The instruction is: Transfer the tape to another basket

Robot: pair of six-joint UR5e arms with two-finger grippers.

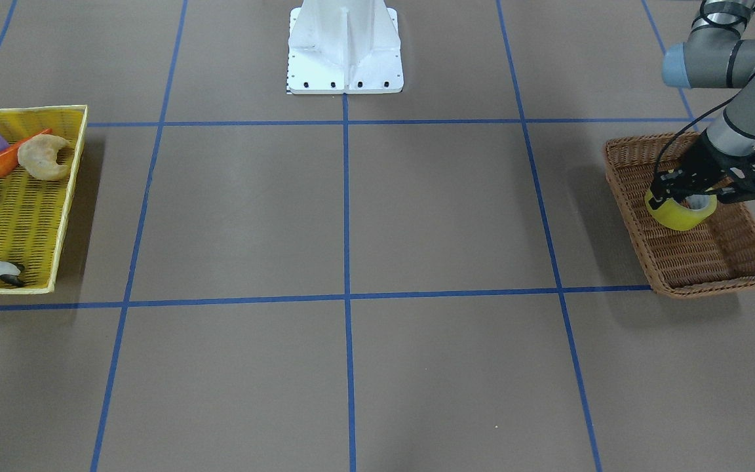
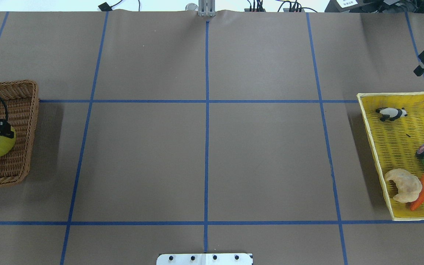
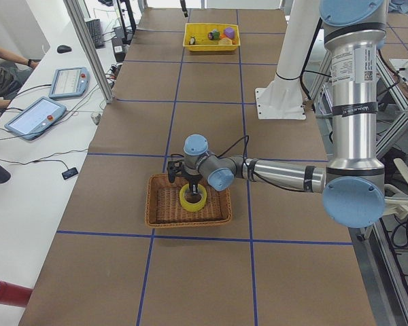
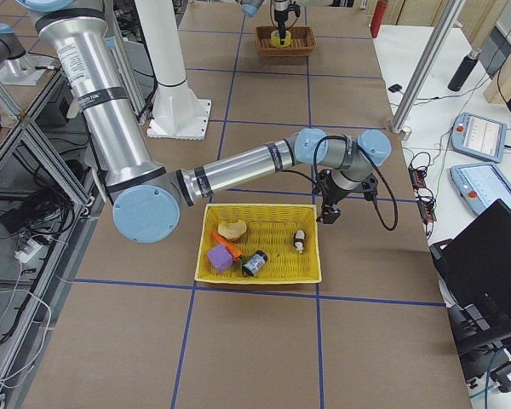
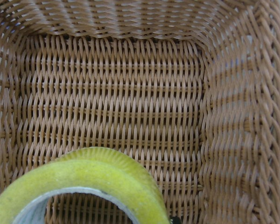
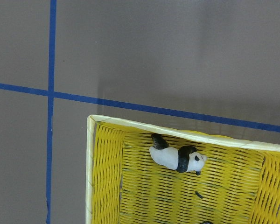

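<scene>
Low over the brown woven wicker tray basket [image 1: 698, 262], gripping the translucent yellow tape roll [image 1: 679, 216] in the left pincer [image 1: 685, 193], seemingly for a gentle drop.

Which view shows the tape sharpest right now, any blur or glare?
Left wrist view: the tape sits close to the lens, cropped at the bottom and slightly soft, while the wicker basket weave is sharp. Front-facing view: evenly lit, no glare, tape crisp though the left gripper covers its top. Overhead view: tape partly cut by the frame edge.
</scene>
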